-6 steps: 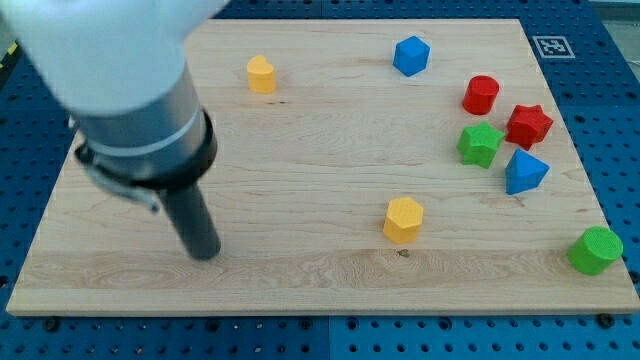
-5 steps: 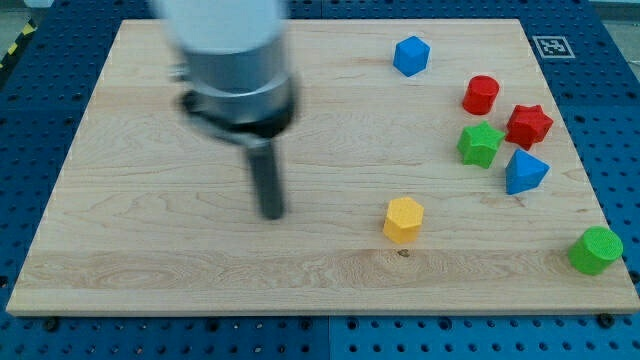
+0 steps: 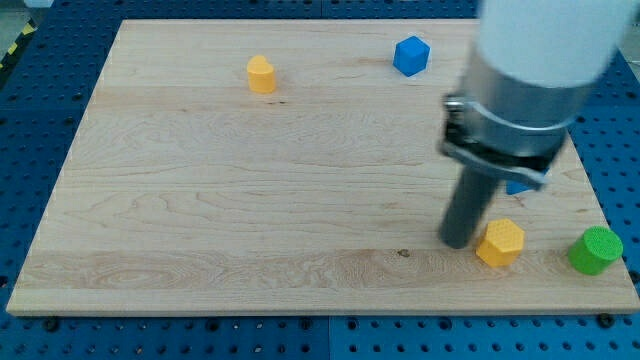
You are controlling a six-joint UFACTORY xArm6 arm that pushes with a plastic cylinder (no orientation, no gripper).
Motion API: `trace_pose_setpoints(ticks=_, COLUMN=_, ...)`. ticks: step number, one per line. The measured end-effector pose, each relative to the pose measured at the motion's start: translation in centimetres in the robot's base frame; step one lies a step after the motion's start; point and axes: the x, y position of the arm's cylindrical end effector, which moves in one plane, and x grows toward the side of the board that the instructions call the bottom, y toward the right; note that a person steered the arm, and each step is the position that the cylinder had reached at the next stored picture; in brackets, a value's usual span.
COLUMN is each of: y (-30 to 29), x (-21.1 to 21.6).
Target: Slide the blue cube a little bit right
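The blue cube (image 3: 410, 55) sits near the view's top, right of centre, on the wooden board (image 3: 200, 200). My tip (image 3: 458, 241) rests on the board far below the cube, toward the view's bottom right. It touches the left side of a yellow hexagonal block (image 3: 500, 242). The arm's body hides the blocks that lie behind it at the right.
A yellow block (image 3: 261, 74) stands at the top left of centre. A green cylinder (image 3: 595, 250) sits at the bottom right. A sliver of another blue block (image 3: 519, 187) shows under the arm. A marker tag (image 3: 550, 45) is wholly hidden at the top right corner.
My tip has swept from the left across the board to the right. It has pushed the yellow hexagonal block right and down. The arm now hides the red and green blocks at the right.
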Motion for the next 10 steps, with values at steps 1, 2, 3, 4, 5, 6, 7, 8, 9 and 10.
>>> trace_pose_setpoints(ticks=1, y=-3.1, x=-0.6)
trace_pose_setpoints(ticks=2, y=-16.5, x=-0.9)
trace_pose_setpoints(ticks=3, y=-30.0, x=-4.1)
trace_pose_setpoints(ticks=4, y=-37.4, x=-8.7)
trace_pose_setpoints(ticks=5, y=-37.4, x=-8.8)
trace_pose_setpoints(ticks=6, y=-43.0, x=-9.7)
trace_pose_setpoints(ticks=7, y=-45.4, x=-10.4)
trace_pose_setpoints(ticks=8, y=-42.9, x=-13.3)
trace_pose_setpoints(ticks=9, y=-42.6, x=-20.3)
trace_pose_setpoints(ticks=10, y=-41.9, x=-27.4)
